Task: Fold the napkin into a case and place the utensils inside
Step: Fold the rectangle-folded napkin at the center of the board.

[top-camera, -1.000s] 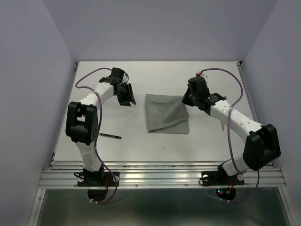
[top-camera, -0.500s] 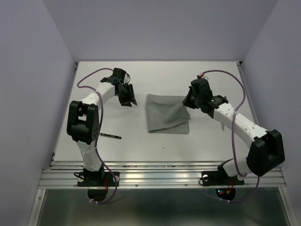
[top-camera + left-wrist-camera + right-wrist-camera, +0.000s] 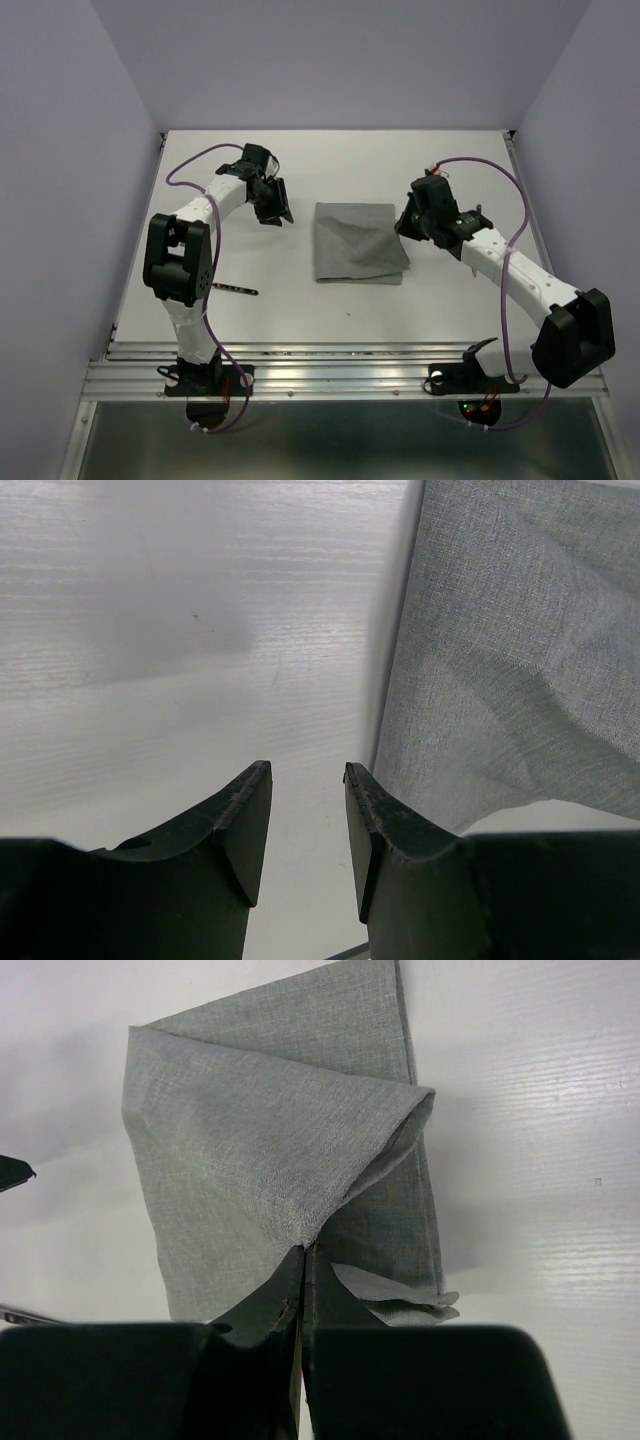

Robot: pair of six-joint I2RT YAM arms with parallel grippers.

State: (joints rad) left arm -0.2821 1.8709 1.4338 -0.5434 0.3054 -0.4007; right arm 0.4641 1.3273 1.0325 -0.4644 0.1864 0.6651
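Right pincer [image 3: 303, 1260] is clenching the napkin [image 3: 355, 245] flap, its peak pointing frame-right; long axis unclear. Left pincer [image 3: 307, 775] is hanging released. One utensil [image 3: 236, 289] is lying at frame left, its end cut off behind the left arm [image 3: 180, 262].

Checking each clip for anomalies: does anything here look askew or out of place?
The napkin is folded unevenly: the right end effector is shut on a raised fold, and a loose layer pokes out at one corner. One utensil lies far to its left, beside the left arm.
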